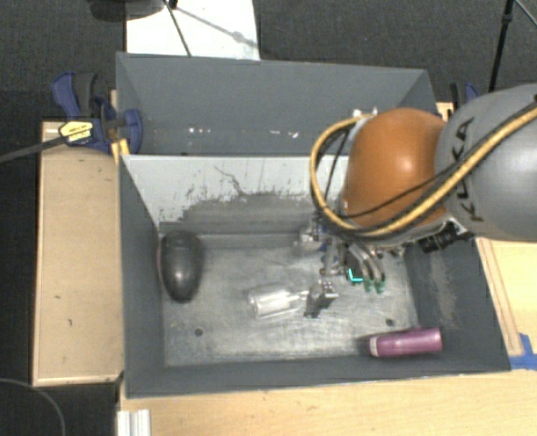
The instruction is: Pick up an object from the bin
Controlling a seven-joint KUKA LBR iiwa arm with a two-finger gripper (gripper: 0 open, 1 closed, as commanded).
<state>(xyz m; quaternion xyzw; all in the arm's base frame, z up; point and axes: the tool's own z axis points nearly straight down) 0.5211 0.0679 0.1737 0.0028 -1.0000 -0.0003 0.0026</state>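
Clear plastic piece [273, 302], shape hard to make out, lies just beside the pincer [320, 300], whose opening cannot be told

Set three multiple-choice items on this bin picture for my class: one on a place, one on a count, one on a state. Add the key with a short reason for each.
1. Where on the floor of the bin does the black computer mouse lie?
A. at the view's left, near the left wall
B. in the right front corner
C. in the middle, against the front wall

2. How many loose things lie in the bin?
A. one
B. three
C. six

3. How does the purple tube rest?
A. upright on its end
B. flat on its side
C. leaning on the back wall

Key:
1 A: it lies close to the left wall.
2 B: the mouse, a clear plastic piece beside the gripper, and the tube.
3 B: its whole length lies along the floor near the front wall.
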